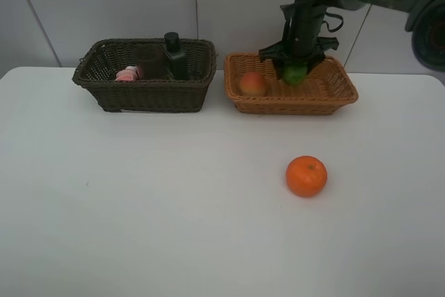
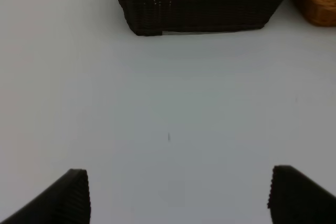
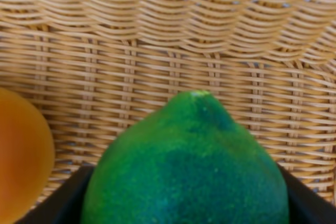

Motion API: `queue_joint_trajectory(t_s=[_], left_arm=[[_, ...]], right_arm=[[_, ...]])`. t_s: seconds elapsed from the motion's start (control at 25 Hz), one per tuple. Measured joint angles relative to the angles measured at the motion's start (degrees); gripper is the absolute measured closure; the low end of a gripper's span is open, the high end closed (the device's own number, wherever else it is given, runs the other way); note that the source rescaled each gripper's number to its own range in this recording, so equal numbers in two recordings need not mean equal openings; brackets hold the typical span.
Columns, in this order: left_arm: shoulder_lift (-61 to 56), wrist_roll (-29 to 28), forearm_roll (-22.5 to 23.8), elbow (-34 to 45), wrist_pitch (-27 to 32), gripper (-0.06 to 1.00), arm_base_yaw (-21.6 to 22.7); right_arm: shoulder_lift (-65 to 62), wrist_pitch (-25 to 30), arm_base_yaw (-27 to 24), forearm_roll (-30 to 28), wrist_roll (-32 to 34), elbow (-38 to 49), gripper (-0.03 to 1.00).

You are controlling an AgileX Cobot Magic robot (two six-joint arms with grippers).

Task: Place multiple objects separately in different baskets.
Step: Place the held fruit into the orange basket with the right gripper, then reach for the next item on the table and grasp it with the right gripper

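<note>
Overhead view: right gripper [image 1: 297, 69] hangs inside the tan basket [image 1: 345, 95], clamped on the green fruit [image 1: 295, 74] beside the peach [image 1: 253, 84], seemingly to keep fruit together. Orange [image 1: 306, 176] waits on the table [image 1: 139, 206]; dark basket [image 1: 108, 92] holds a bottle.

Left wrist: left gripper [image 2: 178, 195] spread wide, empty, above bare table.

Right wrist: green fruit [image 3: 189, 166] pinched between the jaws just over the weave.

A white table [image 1: 139, 206] carries the dark basket [image 1: 146, 92], tan basket [image 1: 292, 99] and orange [image 1: 306, 176].
</note>
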Motion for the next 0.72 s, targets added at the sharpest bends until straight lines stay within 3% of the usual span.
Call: queue_joint_trajectory(t_s=[0.12, 0.16, 0.28, 0.36, 0.52, 0.72], left_arm=[[0.0, 0.0, 0.0, 0.0, 0.0, 0.05, 0.0], [0.0, 0.0, 0.0, 0.0, 0.0, 0.05, 0.0], [0.0, 0.0, 0.0, 0.0, 0.0, 0.05, 0.0], [0.0, 0.0, 0.0, 0.0, 0.0, 0.05, 0.0], [0.0, 0.0, 0.0, 0.0, 0.0, 0.05, 0.0], [0.0, 0.0, 0.0, 0.0, 0.0, 0.05, 0.0]], right_arm=[[0.4, -0.1, 0.0, 0.7, 0.0, 0.0, 0.97], [0.4, -0.1, 0.0, 1.2, 0.0, 0.0, 0.90], [0.4, -0.1, 0.0, 1.7, 0.0, 0.0, 0.30], [0.4, 0.3, 0.0, 1.7, -0.9, -0.1, 0.08], [0.4, 0.9, 0.0, 1.9, -1.7, -0.1, -0.02], [-0.8, 1.7, 0.0, 2.7, -2.6, -0.1, -0.03]])
